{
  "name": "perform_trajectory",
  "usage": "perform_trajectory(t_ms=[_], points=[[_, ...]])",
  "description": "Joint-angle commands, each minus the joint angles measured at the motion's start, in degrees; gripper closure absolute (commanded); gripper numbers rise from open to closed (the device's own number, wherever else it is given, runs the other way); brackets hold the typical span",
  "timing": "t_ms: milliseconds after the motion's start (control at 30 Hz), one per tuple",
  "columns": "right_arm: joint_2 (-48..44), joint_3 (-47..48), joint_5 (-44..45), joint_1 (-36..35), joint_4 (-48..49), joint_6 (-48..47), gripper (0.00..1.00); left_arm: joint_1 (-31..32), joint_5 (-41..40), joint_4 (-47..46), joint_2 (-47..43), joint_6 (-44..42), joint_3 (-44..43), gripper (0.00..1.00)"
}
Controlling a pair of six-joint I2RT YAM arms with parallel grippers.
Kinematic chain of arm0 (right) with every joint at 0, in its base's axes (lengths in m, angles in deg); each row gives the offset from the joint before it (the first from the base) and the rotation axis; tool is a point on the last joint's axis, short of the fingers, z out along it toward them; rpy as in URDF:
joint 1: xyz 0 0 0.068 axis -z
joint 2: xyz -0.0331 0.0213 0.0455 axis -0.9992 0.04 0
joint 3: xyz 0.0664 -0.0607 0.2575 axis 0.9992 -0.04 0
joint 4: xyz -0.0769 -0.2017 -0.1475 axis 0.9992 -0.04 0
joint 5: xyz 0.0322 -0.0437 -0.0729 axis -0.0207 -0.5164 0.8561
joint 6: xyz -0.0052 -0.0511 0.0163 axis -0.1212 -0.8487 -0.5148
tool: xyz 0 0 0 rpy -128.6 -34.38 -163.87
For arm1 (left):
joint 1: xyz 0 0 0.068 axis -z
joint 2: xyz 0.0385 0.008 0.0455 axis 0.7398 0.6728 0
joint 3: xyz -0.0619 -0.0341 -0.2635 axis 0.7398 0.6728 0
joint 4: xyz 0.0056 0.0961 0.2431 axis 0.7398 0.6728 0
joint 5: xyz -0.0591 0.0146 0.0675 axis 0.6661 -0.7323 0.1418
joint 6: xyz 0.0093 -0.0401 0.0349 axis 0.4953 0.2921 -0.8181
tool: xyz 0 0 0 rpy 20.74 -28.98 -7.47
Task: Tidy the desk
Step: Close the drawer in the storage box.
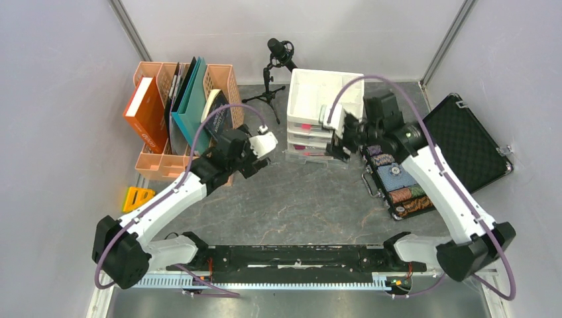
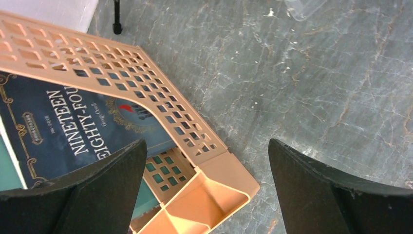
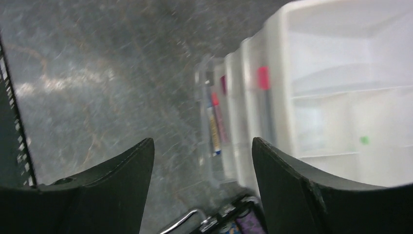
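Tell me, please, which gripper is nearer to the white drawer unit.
Right. The right gripper is at the white drawer unit's front; the left gripper hangs beside the peach file rack.

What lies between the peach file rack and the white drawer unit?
Top view: a black microphone on a tripod stands between file rack and drawer unit, toward the back; in front of it the desk is bare.

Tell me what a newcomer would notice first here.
The peach file rack at the far left of the desk, with a bright orange book in it, catches the eye first; the left tool hangs open by its near corner. The white drawer unit stands at far centre, the right tool open before it. An open black case with multicoloured items lies at right.
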Motion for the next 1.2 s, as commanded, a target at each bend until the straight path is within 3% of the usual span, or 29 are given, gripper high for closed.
perform_trajectory(t_ms=[0, 167, 400, 800, 1167], points=[[-6.2, -12.6, -5.3, -1.1, -0.7, -8.4, 0.22, -4.5, 7.3, 5.4, 0.3, 5.0, -5.5, 0.0], [-8.6, -29.0, -3.7, -1.7, 5.7, -11.5, 0.25, -5.5, 6.9, 7.6, 0.6, 4.6, -7.7, 0.0], [-2.7, -39.2, 4.4, -1.9, 19.1, -11.8, 0.35, -5.6, 6.5, 7.9, 0.4, 4.6, -7.8, 0.0], [11.1, -37.7, 18.2, -1.9, 29.3, -12.2, 0.4, -5.7, 6.2, 7.4, -1.4, 4.3, -7.4, 0.0], [16.1, -34.8, 29.4, -1.2, 35.8, -11.9, 0.42, -5.7, 6.1, 6.8, -2.2, 3.6, -6.5, 0.0]])
